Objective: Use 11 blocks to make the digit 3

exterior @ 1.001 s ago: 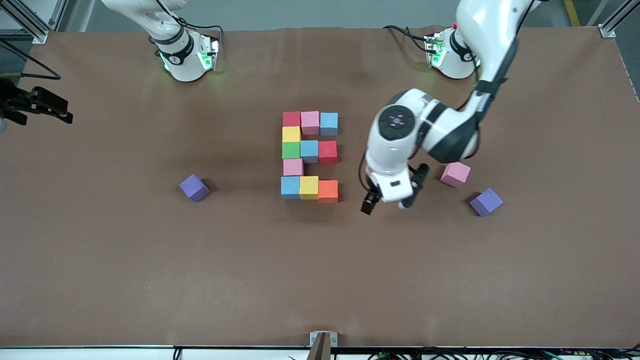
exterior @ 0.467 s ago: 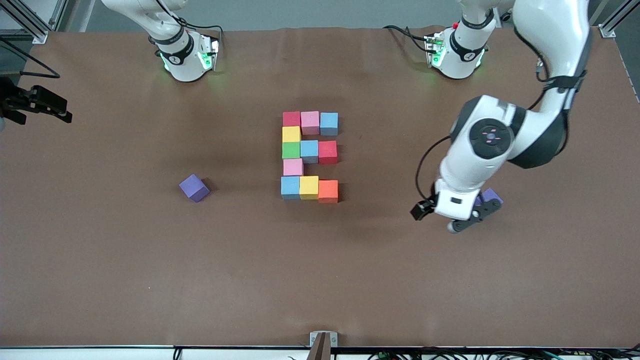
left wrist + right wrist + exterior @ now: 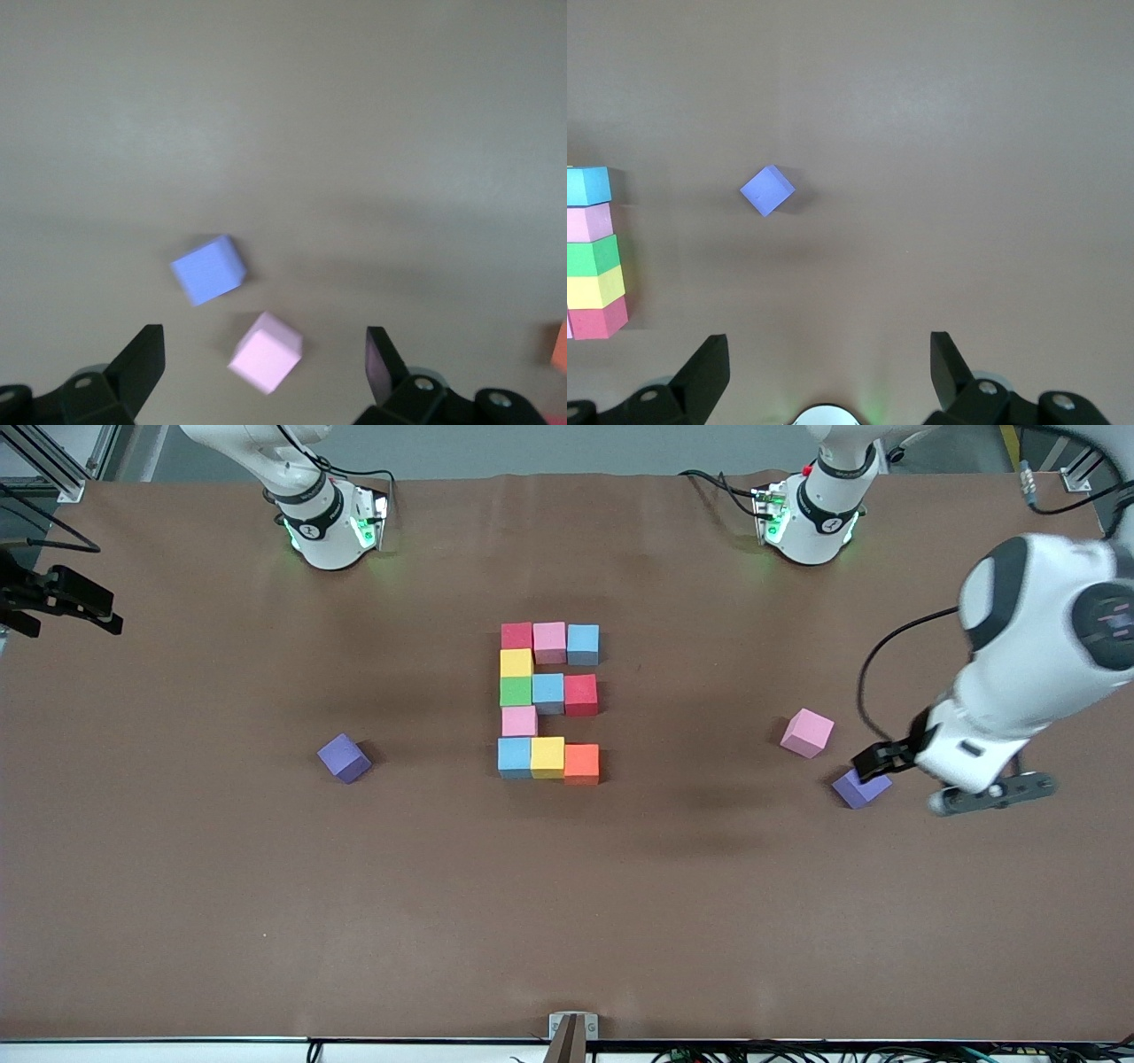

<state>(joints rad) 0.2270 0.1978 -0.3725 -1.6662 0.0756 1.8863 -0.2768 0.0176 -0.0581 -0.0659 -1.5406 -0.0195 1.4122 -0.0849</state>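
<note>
Blocks [image 3: 547, 701] sit packed as an E-shaped digit mid-table, bare table [image 3: 567, 912] all round.
Left gripper [image 3: 952, 779], jaws wide and empty, hangs by the purple cube [image 3: 858, 790]; right gripper [image 3: 53, 598], equally spread, waits at the table's edge; a stray pink cube [image 3: 806, 733] lies apart.

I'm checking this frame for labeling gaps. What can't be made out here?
- Front view: the purple cube toward the left arm's end is partly covered by the left gripper.
- Front view: the left gripper is motion-blurred.
- Front view: the right gripper is cut off by the picture's edge.
- Left wrist view: an orange cube is cut by the edge.
</note>
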